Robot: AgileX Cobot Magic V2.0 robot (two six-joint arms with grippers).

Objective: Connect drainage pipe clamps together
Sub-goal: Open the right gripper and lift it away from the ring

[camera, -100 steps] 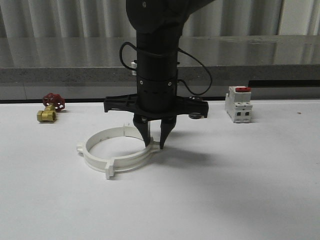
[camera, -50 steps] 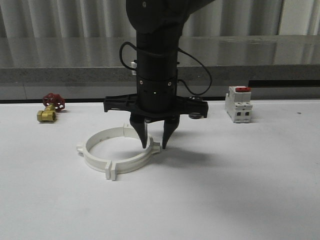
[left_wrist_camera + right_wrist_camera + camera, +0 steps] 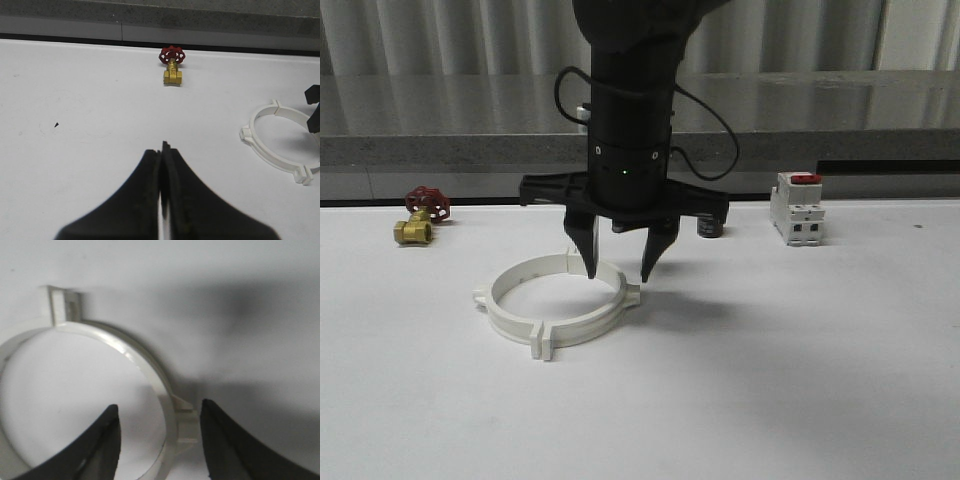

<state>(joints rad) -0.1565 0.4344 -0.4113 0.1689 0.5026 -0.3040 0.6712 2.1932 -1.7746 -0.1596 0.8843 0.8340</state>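
The two white drainage pipe clamps [image 3: 570,328] lie on the white table [image 3: 800,380], put together as one low ring with small tabs sticking out at the seams. My right gripper [image 3: 618,274] hangs open just above the ring's right side. In the right wrist view its fingers [image 3: 159,406] straddle the ring wall [image 3: 140,357] at a tabbed seam [image 3: 182,420] without touching it. My left gripper [image 3: 162,148] is shut on nothing over bare table, well away from the ring [image 3: 246,134].
A brass valve with a red handwheel [image 3: 420,218] [image 3: 171,67] lies at the back left. A white switch block with a red top [image 3: 796,208] stands at the back right. A grey ledge [image 3: 880,150] runs along the table's far edge.
My right gripper has spread its fingers wider and lifted a little off the ring's right seam. The ring stays where it was.
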